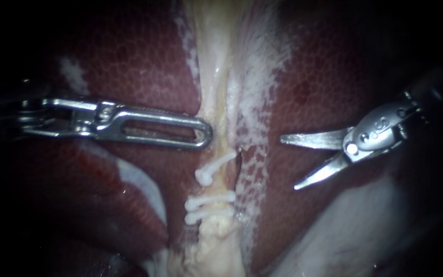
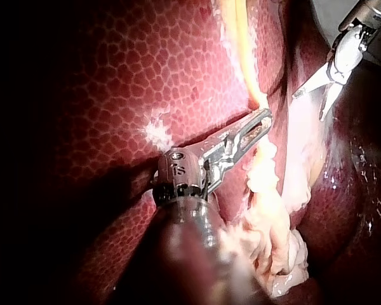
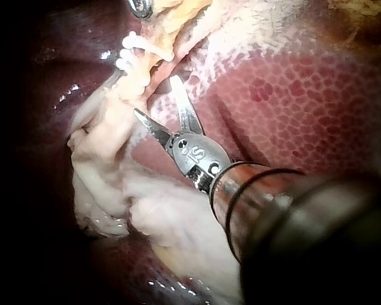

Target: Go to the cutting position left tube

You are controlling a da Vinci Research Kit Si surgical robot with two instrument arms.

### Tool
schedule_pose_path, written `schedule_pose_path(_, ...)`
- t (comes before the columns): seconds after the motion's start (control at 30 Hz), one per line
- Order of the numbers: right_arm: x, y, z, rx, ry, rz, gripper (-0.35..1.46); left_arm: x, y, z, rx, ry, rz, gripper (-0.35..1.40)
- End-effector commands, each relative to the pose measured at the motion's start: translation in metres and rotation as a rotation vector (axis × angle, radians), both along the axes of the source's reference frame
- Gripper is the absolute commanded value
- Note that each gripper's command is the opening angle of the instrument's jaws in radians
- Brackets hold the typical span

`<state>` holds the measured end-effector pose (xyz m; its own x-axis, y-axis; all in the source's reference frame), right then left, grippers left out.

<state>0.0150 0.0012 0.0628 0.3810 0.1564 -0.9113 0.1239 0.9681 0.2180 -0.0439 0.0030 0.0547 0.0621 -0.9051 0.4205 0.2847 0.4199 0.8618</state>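
Note:
A pale tube [image 1: 214, 77] runs down the middle of the liver [image 1: 129, 56], with three white clips [image 1: 208, 200] across its lower part. My left instrument [image 1: 207, 136] comes in level from the left. Its slotted jaws lie together with their tip on the tube's left edge, just above the clips, and in the left wrist view the left instrument [image 2: 263, 121] pinches that pale strand. My right instrument [image 1: 289, 163] has two blades spread open, clear of the tube on its right and holding nothing. In the right wrist view the right instrument [image 3: 153, 96] points at the clips [image 3: 136, 47].
White fatty tissue [image 1: 255, 102] fans out right of the tube, with a small dark slit [image 1: 238, 164] beside the top clip. A pale lobe [image 1: 344, 231] lies at the lower right and a dark fold [image 1: 103, 205] at the lower left.

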Motion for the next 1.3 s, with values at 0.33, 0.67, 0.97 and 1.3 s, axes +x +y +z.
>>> schedule_pose_path(0.33, 0.0025, -0.0023, 0.0016, 0.054, 0.008, -0.044, 1.41, 0.0016, 0.0003, -0.0034, 0.014, -0.01, 0.007, -0.35)
schedule_pose_path(0.67, 0.0042, -0.0032, 0.0025, 0.098, 0.023, -0.064, 1.41, 0.0033, 0.0007, -0.0057, 0.017, -0.019, -0.012, -0.35)
schedule_pose_path(0.97, 0.0067, -0.005, 0.0028, 0.144, 0.046, -0.092, 1.41, 0.0034, 0.0007, -0.0058, 0.017, -0.02, -0.011, -0.35)
schedule_pose_path(1.3, 0.0083, -0.0053, 0.0024, 0.156, 0.056, -0.107, 1.41, 0.0034, 0.0007, -0.0058, 0.017, -0.02, -0.011, -0.35)
